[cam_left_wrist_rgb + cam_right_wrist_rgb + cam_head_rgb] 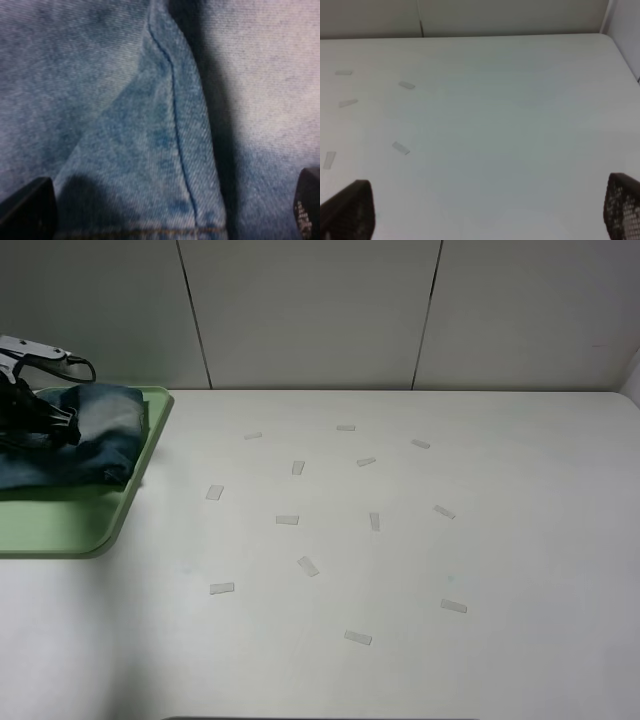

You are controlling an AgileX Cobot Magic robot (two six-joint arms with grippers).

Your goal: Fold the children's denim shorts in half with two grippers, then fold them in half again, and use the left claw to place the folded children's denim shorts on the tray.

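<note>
Denim fills the far left of the scene: the children's denim shorts [85, 435] lie bundled in a thick fold on the tray [70, 525], toward its far end, with the washed blue cloth bunched up and one edge close to the tray's right rim. That tray is pale green, with a rounded near-right corner, and it rests on the white tabletop [400, 560] at the left edge, partly cut off by the frame.

Right on the shorts sits the left claw [40, 425], black, with a pale plate and a looping cable behind it at the far left. From the high camera its tips are visible at the top of the cloth. In the left wrist view the denim [150, 125] is pressed up close, showing a stitched seam and a dark crease, and the two black fingertips [27, 210] stand wide apart at either side, so the left claw is spread and not pinching the cloth.

Moving right, the tabletop carries only a scatter of small grey tape strips [287, 520] across its middle.

The right claw [485, 212] appears only in its own wrist view, fingertips [350, 210] spread far apart over bare tabletop, holding nothing, with a few tape strips beyond it.
</note>
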